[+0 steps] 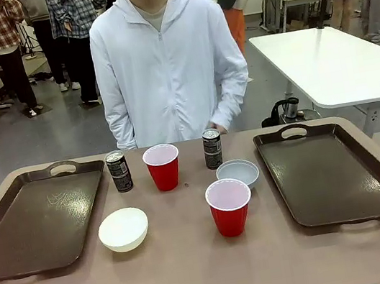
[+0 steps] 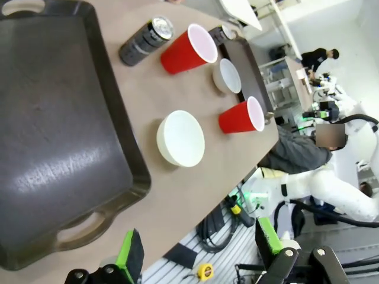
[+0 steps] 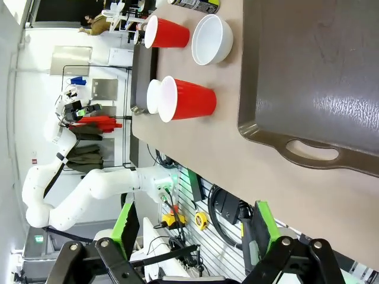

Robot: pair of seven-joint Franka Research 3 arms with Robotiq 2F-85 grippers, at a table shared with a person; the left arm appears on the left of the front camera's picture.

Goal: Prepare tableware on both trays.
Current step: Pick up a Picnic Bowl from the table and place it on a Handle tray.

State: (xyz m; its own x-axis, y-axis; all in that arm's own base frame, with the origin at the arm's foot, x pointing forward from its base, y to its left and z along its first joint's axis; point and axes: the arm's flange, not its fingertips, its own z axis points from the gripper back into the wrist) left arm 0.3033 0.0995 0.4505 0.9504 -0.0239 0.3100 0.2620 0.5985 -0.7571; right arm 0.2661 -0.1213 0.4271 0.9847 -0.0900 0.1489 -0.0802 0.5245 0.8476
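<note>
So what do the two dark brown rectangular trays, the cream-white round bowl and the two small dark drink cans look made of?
Dark brown rectangular trays: probably moulded plastic, semi-gloss; light glares off their scuffed floors.
Cream-white round bowl: smooth, even surface; plastic or ceramic, cannot tell.
Small dark drink cans: probably metal; silvery tops, printed dark sides.

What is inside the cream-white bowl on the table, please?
The cream-white bowl looks empty: its plain white inside shows from the front and the left wrist. From the front, its rim covers the near inner wall.
</note>
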